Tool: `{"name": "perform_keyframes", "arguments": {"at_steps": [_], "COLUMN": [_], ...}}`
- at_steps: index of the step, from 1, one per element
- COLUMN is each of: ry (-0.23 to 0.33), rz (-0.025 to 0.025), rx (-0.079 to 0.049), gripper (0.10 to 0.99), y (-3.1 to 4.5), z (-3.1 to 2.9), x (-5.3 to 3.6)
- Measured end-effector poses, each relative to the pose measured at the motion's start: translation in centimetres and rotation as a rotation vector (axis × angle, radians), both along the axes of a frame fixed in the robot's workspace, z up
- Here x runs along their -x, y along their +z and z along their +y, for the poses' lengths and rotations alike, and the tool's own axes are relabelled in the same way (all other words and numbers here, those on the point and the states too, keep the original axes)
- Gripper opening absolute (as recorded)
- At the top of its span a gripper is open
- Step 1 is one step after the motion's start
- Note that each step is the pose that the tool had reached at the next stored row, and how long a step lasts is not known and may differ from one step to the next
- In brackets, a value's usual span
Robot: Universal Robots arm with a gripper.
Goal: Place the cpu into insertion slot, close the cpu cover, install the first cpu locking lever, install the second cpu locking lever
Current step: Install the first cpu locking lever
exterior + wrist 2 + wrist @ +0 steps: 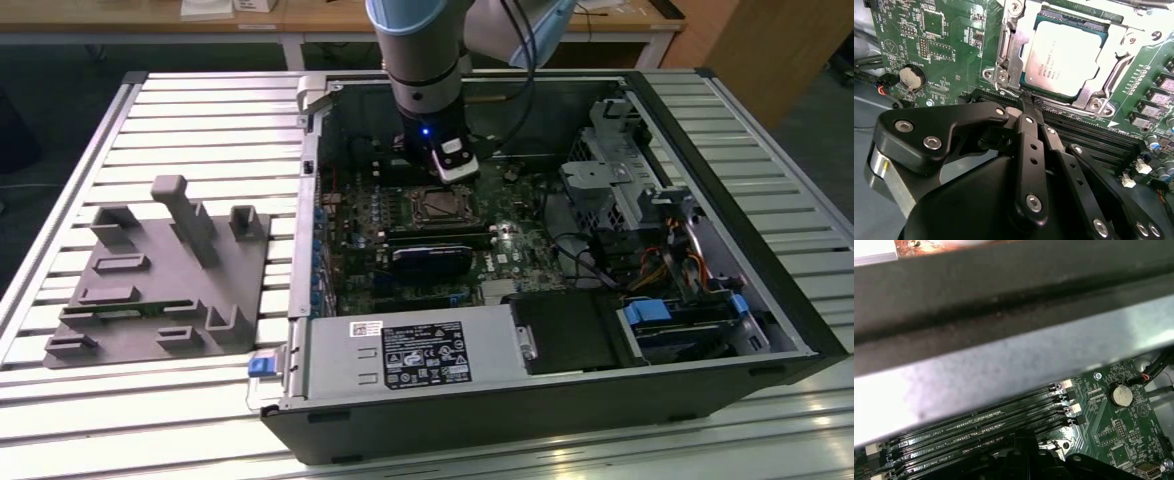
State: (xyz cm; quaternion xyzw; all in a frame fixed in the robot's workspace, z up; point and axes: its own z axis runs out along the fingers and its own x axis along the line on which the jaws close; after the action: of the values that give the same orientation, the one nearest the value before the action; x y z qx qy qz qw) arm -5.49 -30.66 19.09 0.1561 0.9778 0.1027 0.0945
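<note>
One cpu [1063, 59] is seen seated flat in the one slot [1004, 55], its printed top facing up, square with the frame. One cover [1110, 80] is laid closed around it. The fingers [1026, 107] are held closed together, gripping nothing, just beside the slot's edge. One coin cell [910, 77] is seen on the board [949, 30].

Bright overhead glare, blurred near case wall [1004, 365].
</note>
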Motion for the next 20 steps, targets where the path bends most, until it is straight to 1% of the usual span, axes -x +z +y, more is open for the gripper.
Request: {"name": "perform_keyframes", "arguments": {"at_steps": [4,7,11,12,13,17,20], "ry": [0.005,0.007,0.007,0.007,0.007,0.007,0.007], "rz": [-0.0001,-0.0001,-0.0001,-0.0001,0.0,0.0,-0.0003], "rx": [-0.004,-0.005,-0.004,-0.004,-0.004,-0.004,-0.004], "gripper": [0.106,0.106,0.106,0.106,0.106,0.106,0.106], "y": [-0.01,0.06,0.65,1.15,1.44,1.9,1.98], "z": [0.0,0.0,0.0,0.0,0.0,0.0,0.0], "x": [-0.01,-0.02,-0.02,-0.01,-0.01,-0.02,-0.02]}}
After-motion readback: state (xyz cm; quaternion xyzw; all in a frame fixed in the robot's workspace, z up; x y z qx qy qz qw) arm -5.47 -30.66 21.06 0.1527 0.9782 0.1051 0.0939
